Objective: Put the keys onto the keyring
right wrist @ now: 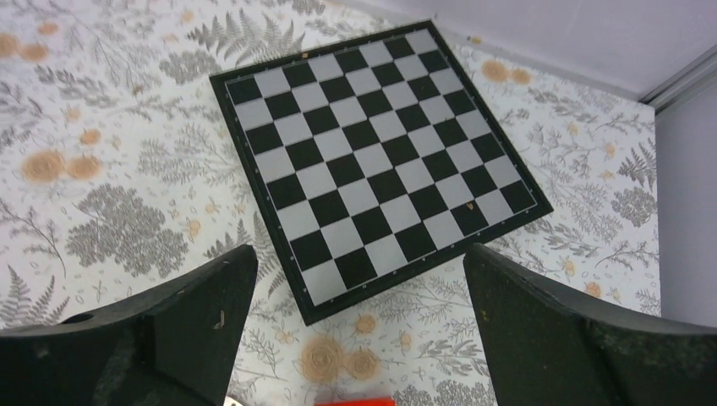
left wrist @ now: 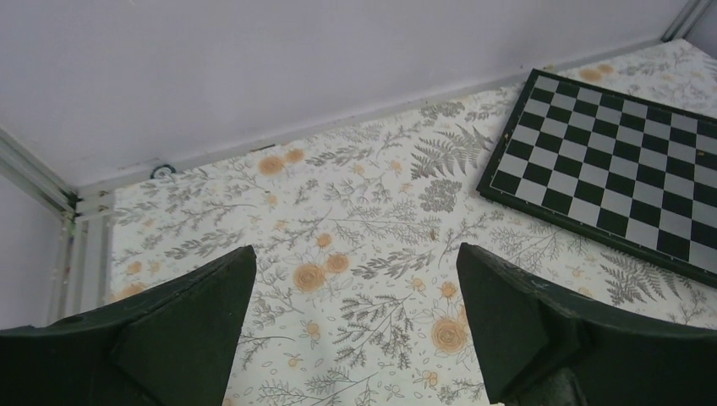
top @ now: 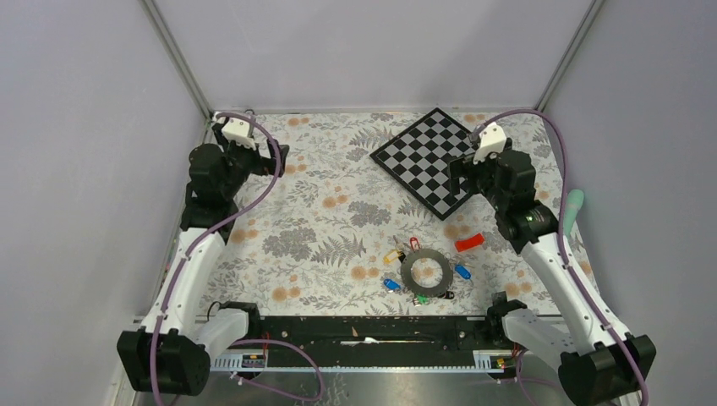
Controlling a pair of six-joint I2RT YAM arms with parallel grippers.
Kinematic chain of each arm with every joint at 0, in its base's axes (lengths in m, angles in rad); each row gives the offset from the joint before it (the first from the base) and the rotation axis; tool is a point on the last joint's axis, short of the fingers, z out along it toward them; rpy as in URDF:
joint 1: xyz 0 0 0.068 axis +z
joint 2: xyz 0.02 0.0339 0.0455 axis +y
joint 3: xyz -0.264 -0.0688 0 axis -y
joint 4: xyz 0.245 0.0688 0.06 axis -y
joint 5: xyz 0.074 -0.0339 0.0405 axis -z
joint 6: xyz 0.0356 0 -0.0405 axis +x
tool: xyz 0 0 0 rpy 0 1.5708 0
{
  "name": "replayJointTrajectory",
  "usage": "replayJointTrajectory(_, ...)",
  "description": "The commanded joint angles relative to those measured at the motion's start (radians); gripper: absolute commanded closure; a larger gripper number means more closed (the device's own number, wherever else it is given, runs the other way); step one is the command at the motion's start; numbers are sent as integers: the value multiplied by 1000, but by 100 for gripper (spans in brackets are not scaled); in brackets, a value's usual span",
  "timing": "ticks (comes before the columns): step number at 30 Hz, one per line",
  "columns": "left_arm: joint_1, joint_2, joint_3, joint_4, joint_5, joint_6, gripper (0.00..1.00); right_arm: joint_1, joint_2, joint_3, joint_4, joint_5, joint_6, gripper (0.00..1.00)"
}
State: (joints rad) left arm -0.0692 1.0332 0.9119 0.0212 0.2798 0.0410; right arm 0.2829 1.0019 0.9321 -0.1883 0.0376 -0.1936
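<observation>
Table (top: 321, 220): we note a floral cloth of grey ferns and orange blooms covering the whole work surface, with pale walls on three sides.
Chequered board (top: 431, 161): black and silver, lying flat at the far right of the table and turned cornerwise; it fills most of the right wrist view (right wrist: 376, 156) and cuts into the right side of the left wrist view (left wrist: 626, 178).
Left gripper (top: 277, 159): raised over the far left corner of the table, well apart from the key cluster. In its wrist view (left wrist: 355, 258) we see both fingers spread wide with only bare cloth between them; it holds nothing.
Right gripper (top: 457, 173): raised beside the board's right edge. In its wrist view (right wrist: 357, 252) the fingers stand wide apart over the board's near corner; it holds nothing.
Keyring (top: 426, 271): dark grey flat ring lying on the cloth, near centre-right, just ahead of the arm bases.
Red block (top: 469, 244): plain oblong, just beyond and right of the ring, apart from it; a sliver shows at the bottom edge of the right wrist view (right wrist: 355, 402).
Keys: fanned around the ring's outer edge, red (top: 414, 244) and yellow (top: 391, 255) at the far left side, blue (top: 391, 285) at the near left, another blue (top: 462, 272) at the right, green (top: 421, 299) and black (top: 446, 295) at the near side. We cannot tell whether any is threaded on the ring.
</observation>
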Motion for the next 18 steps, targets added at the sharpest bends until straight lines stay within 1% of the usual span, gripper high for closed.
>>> replayJointTrajectory(1,2,-65,7,0,-56,-3,1,-10,-69,-47,113,5,53,0)
replayJointTrajectory(5,3,-110,-10,-7,-18,-63,1,-35,-128,-93,137,0,128,0)
replayJointTrajectory(8,9,-111,-21,4,53,-112,1,-68,-158,-114,137,-34,144,0)
replayJointTrajectory(10,15,-102,-10,-8,78,-116,1,-83,-174,-124,132,-63,143,0)
replayJointTrajectory(13,17,-91,2,-31,68,-110,1,-95,-186,-135,128,-63,139,0)
replayJointTrajectory(18,24,-97,-19,-51,113,-72,1,-99,-178,-125,102,-101,60,0)
